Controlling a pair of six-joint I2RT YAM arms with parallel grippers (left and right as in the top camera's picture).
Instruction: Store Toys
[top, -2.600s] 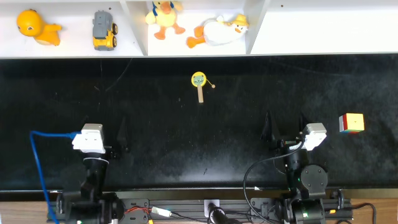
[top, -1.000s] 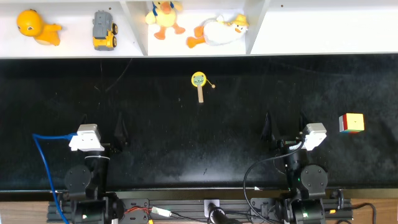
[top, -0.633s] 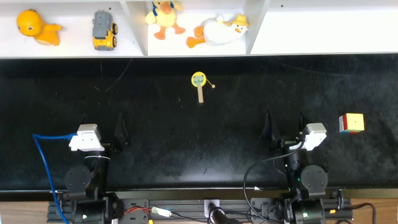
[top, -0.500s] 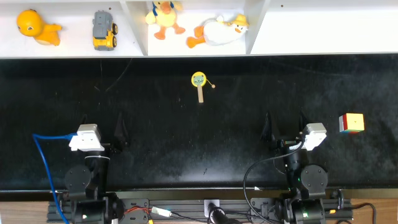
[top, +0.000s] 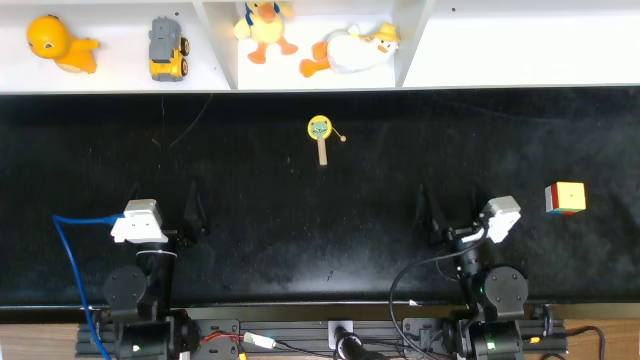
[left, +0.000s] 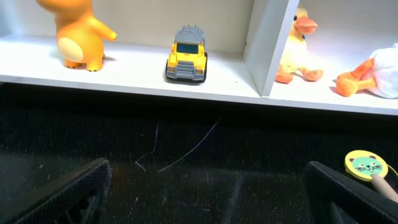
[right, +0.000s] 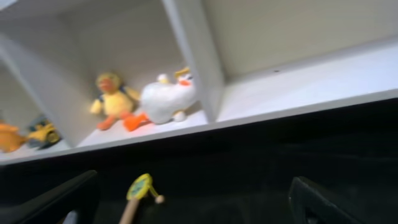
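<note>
I've got left gripper (top: 166, 210) and right gripper (top: 447, 214) empty, fingers spread; yellow wooden-handled rattle (top: 320, 133) and, I think, a multicoloured puzzle cube (top: 566, 197) on the black mat (top: 300, 225).

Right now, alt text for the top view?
Two arms at the bottom edge, left hand and right hand open and empty, over a black table with a rattle drum mid-table and a puzzle cube at right. A white shelf along the top holds an orange duck, a toy truck, a yellow plush duck and a white plush duck.
</note>
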